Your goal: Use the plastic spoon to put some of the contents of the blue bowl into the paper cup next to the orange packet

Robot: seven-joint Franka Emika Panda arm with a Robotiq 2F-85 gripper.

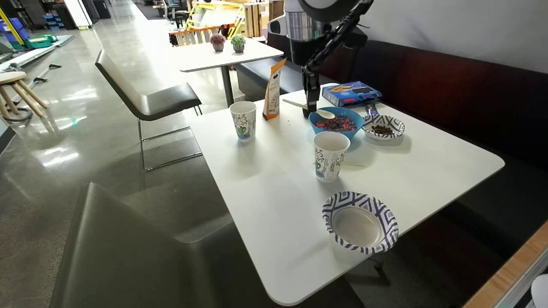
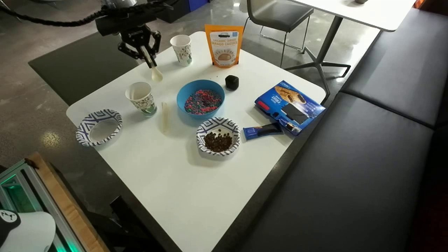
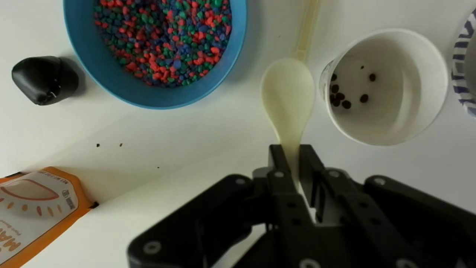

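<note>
In an exterior view we see the pincer (image 2: 152,65) pinching the spoon (image 2: 157,75) by its handle, in the air above the surface (image 2: 168,182). The cup (image 2: 182,52) stands upright near the packet (image 2: 225,39), and the blue bowl (image 2: 182,96) holds red, green and blue bits (image 2: 203,101). Just beside that bowl we find a black lump (image 2: 232,83) and a patterned bowl (image 2: 217,123) of dark beans (image 2: 217,142); a pale strip (image 2: 165,117) lies between the blue bowl and a second cup (image 2: 142,99). In an exterior view we see the spoon jutting out on both sides of the pincer, its head overlapping the blue bowl in our line of sight; a blue box (image 1: 350,92) lies beyond, and another patterned bowl (image 1: 352,199) rests at the surface's edge. In the wrist view both fingers (image 3: 276,153) press on the handle, and the spoon's head shows between the blue bowl and the second cup, in which we make out a few loose beans (image 3: 346,104).
</note>
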